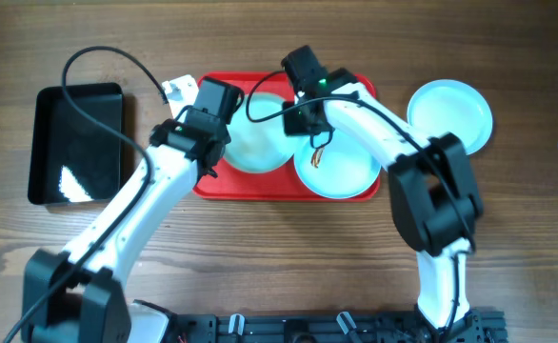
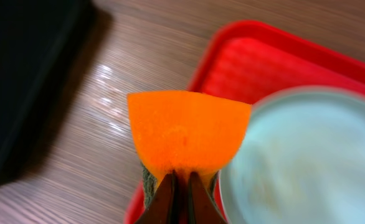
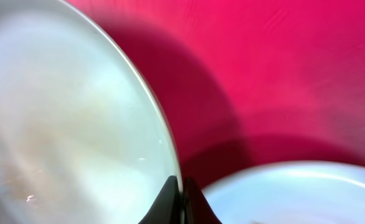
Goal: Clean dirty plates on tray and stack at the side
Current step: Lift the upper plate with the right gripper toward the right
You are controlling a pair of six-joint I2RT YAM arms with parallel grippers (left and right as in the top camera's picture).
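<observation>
Left claw [image 2: 181,186]: fingers closed tight on an orange sponge [image 2: 185,134]. In the left wrist view it sits at the lower middle of the frame, over the tray's left edge.
Sponge: orange face up, a darker scouring layer underneath, just beside the rim of the left plate [image 2: 307,162].
Right claw [image 3: 181,193]: fingers pinched narrow on the right rim of the left plate [image 3: 64,124], which casts a broad shadow on the tray floor.
Left plate [image 1: 260,143]: held up above the left half of the tray, partly under the left arm.
Right plate [image 1: 341,171]: on the lower right part of the tray, carrying a small brown-yellow smear [image 1: 317,155].
Third plate [image 1: 450,114]: on the bare table, at the upper right of the overhead frame, just off the tray.
Tray [image 1: 212,186]: red, upper middle of the overhead frame.
Black bin [image 1: 77,143]: glossy, far left, well apart from the tray.
Table [image 1: 260,257]: brown wood grain.
</observation>
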